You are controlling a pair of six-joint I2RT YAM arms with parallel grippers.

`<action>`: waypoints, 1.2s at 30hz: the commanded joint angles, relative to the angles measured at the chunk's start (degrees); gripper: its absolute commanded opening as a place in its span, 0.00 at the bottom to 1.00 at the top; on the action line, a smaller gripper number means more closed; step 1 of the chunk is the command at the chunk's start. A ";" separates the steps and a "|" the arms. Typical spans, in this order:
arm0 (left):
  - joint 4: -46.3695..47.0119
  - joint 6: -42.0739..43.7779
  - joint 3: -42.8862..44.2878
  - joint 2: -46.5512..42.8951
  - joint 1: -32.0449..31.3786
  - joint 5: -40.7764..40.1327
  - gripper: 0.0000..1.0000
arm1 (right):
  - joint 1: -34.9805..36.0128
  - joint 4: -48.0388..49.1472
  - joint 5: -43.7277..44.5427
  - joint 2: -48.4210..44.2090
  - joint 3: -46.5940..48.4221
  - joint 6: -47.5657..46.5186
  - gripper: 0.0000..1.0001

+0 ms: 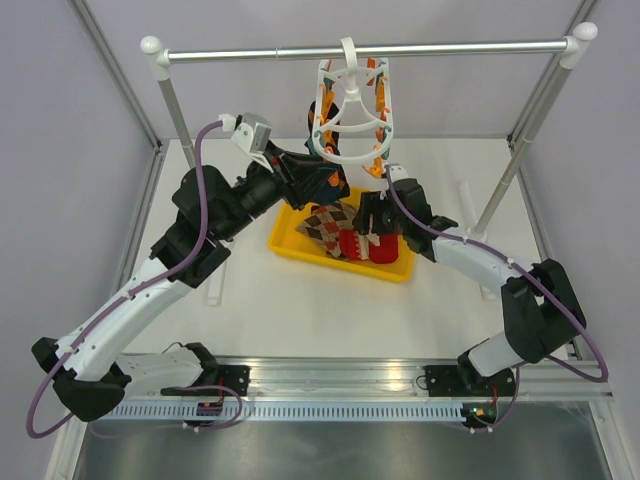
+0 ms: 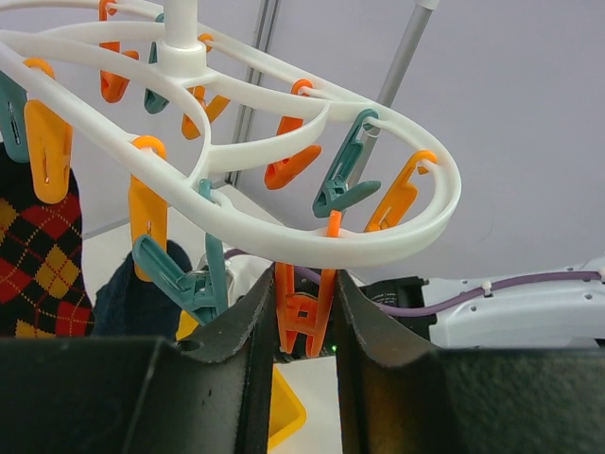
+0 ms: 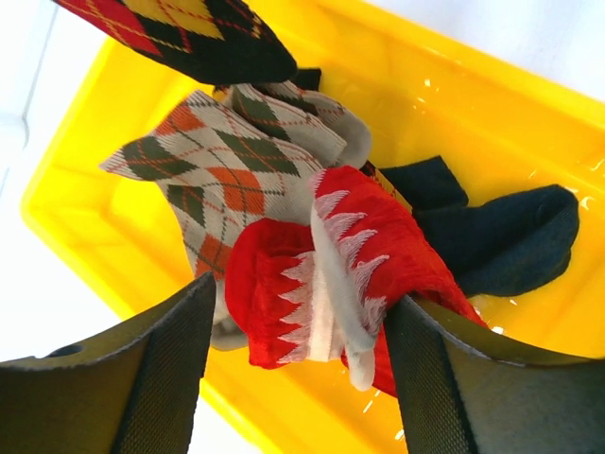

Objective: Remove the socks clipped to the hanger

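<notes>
Lower centre, an orange peg (image 2: 302,326) is clenched by the left end effector (image 2: 304,301). The right end effector (image 3: 301,317) is seen released over soft, light socks (image 3: 227,170), likely best gripped by bunched fabric.

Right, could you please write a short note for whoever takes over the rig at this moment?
Grippers: the left gripper is closed on an orange peg at the edge of the hanger. The right gripper is open over the yellow tray, holding nothing.
Done: a red sock, a beige diamond-pattern sock and dark socks lie in the tray.
Left: a red-and-yellow diamond-pattern sock is clipped to the hanger, and a dark sock beside it seems clipped too. More may hang out of view.
</notes>
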 commanded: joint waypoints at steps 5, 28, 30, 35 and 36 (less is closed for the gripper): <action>1.57 0.57 2.57 0.33 -0.10 -0.26 0.02 | 0.07 1.02 -0.62 -5.83 -0.36 2.27 0.78; 1.49 0.05 2.30 1.38 -0.10 -1.32 0.02 | 12.29 11.99 7.82 -20.25 -8.87 0.78 0.81; 1.49 -0.04 2.48 1.64 -0.09 -1.32 0.02 | 12.38 15.84 6.42 -20.25 -10.11 0.95 0.82; 1.57 -0.57 2.66 2.00 -0.10 -1.41 0.02 | 12.46 23.85 3.87 -18.23 -12.57 1.65 0.86; 1.66 -0.74 2.66 2.17 -0.10 -1.41 0.02 | 12.47 26.39 3.60 -17.09 -12.75 2.09 0.87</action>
